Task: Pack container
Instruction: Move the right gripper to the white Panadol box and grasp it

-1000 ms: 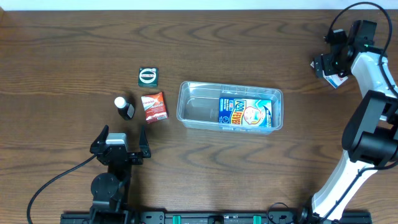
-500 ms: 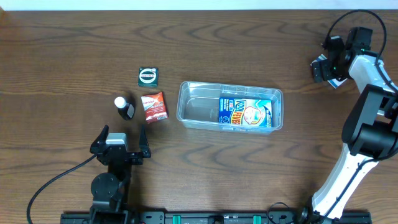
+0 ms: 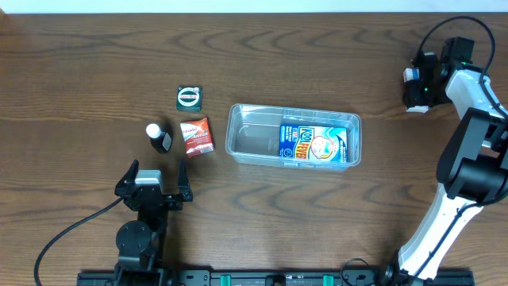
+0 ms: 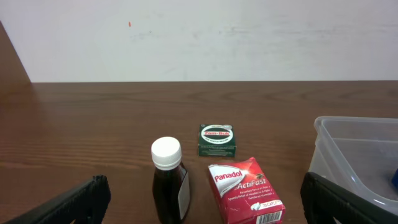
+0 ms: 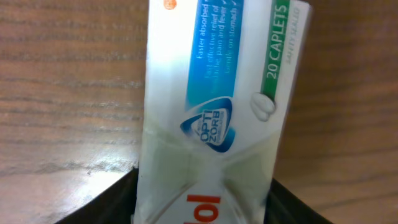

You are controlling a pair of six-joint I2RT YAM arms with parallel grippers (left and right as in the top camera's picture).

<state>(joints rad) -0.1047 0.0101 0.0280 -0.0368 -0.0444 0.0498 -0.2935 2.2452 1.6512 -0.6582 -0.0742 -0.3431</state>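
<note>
On the wooden desk (image 3: 333, 222) the container (image 3: 252, 137) sits central, left jaws spread at seven o'clock, right jaws at two o'clock apparently pinching a white caplet box (image 5: 211, 93).

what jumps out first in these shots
The clear container sits mid-table with a bright blue-and-yellow packet lying in its right half. At the far right, the right gripper holds a white caplet box that fills its wrist view. Left of the container stand a red Panadol box, a dark bottle and a green tin.
</note>
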